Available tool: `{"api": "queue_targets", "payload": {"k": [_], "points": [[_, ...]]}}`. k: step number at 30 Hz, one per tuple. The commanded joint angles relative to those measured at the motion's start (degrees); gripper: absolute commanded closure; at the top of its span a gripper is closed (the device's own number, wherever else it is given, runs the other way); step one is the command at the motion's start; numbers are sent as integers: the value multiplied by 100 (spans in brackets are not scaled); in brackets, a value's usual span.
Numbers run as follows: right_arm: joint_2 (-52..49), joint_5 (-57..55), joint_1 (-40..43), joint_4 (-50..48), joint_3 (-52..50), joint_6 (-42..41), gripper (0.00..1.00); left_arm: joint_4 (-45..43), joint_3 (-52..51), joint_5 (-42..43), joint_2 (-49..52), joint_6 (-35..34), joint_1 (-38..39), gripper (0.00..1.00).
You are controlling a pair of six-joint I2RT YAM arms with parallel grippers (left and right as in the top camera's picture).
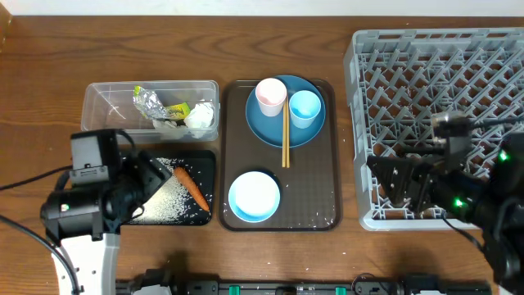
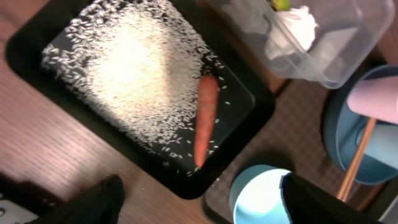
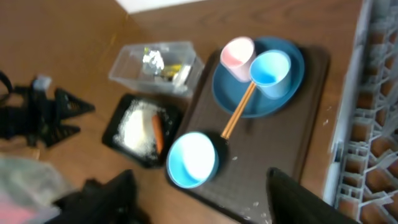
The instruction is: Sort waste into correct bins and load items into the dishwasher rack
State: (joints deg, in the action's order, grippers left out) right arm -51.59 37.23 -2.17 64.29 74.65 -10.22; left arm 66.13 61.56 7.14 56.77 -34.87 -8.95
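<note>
A clear tub [image 1: 98, 97] holds crumpled foil [image 1: 150, 100], a yellow-green wrapper [image 1: 176, 110] and white tissue [image 1: 199, 117]. The black tray [image 1: 206, 161] carries loose rice [image 2: 127, 68] and an orange carrot [image 2: 205, 118]. A dark-blue plate [image 1: 266, 131] bears a pink cup [image 1: 271, 96], a light-blue cup [image 1: 304, 107] and chopsticks [image 1: 285, 135]. A pale-blue bowl [image 1: 255, 196] sits nearer the front. My left gripper [image 2: 205, 208] hangs open above the black tray's corner, empty. My right gripper [image 3: 205, 205] is open and empty, raised over the front left of the grey rack [image 1: 442, 82].
The plate, cups, chopsticks and bowl all rest on a brown serving tray [image 1: 319, 197] between the bins and the rack. A few rice grains lie on that tray's front. Bare wooden tabletop [image 1: 41, 106] surrounds everything.
</note>
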Motion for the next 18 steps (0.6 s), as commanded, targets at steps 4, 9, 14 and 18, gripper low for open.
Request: {"api": "queue_targets", "payload": {"k": [4, 9, 14, 18], "points": [[-223, -50, -564, -61, -382, -72, 55, 31, 92, -31, -26, -35, -74, 7], [-420, -944, -1248, -140, -562, -310, 59, 31, 92, -31, -24, -35, -74, 6], [-651, -1722, -1976, -153, -562, -308, 56, 31, 92, -31, -24, -35, -74, 5], [-800, -2293, -2310, -140, -562, -496, 55, 24, 92, -15, -24, -50, -74, 5]]}}
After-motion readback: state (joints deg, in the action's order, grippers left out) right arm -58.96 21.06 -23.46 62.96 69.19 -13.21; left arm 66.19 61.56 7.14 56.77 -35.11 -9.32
